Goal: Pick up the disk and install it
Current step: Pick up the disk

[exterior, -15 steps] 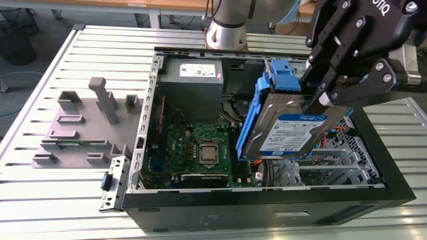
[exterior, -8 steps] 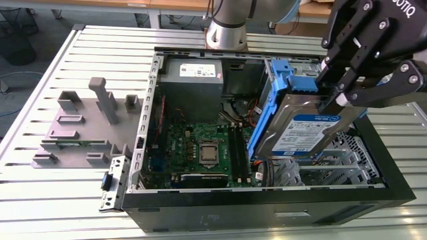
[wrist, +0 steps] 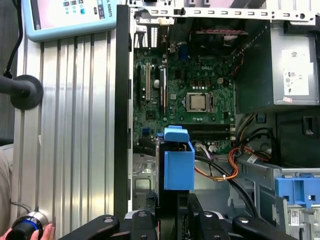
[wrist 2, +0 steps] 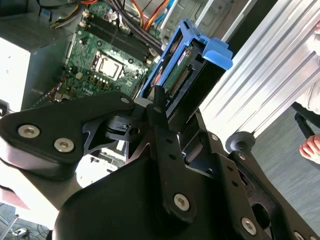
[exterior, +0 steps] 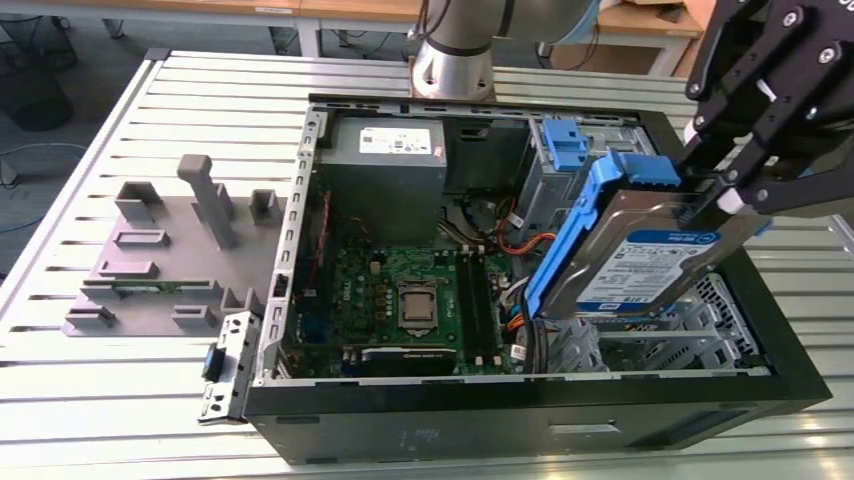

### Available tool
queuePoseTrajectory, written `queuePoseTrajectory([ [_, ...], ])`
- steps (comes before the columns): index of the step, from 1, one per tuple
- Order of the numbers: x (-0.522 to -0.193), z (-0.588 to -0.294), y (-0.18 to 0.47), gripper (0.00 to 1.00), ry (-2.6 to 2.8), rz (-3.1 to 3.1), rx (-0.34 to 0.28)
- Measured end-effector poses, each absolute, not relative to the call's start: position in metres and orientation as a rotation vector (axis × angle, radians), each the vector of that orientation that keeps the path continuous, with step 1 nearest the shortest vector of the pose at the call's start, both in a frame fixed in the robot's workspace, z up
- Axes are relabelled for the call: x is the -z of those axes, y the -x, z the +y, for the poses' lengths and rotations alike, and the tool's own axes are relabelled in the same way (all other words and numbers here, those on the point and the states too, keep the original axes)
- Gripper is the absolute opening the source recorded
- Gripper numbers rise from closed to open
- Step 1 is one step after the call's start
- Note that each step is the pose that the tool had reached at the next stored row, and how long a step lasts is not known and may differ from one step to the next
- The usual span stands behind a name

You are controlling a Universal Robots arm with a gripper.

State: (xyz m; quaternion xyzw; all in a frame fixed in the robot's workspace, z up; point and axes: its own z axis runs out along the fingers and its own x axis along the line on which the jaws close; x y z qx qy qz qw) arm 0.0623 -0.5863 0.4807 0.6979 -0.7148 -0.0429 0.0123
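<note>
Exterior view: end effector [exterior: 714, 195] clamped on the disk [exterior: 638, 262], held tilted over the computer case [exterior: 534, 420], mid-install; seating calls for squaring it to the drive bay [exterior: 634, 348]

Slatted metal table [exterior: 107, 400], open computer case [exterior: 534, 428], grey stand [exterior: 147, 292]

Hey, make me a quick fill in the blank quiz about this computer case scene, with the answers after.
The black tool is shut on the silver-grey rectangular hard drive, whose plastic side rails are ____. The drive hangs over the open black computer case, not flat but ____. The grey plastic stand with upright posts sits outside the case, on the exterior view's ____.
Answers: blue; tilted; left.
</note>
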Motion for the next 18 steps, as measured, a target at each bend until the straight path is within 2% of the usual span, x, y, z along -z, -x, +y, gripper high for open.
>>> queuePoseTrajectory([
  [18,-0.478,-0.586,-0.109,0.35,-2.175,-2.228,0.135],
])
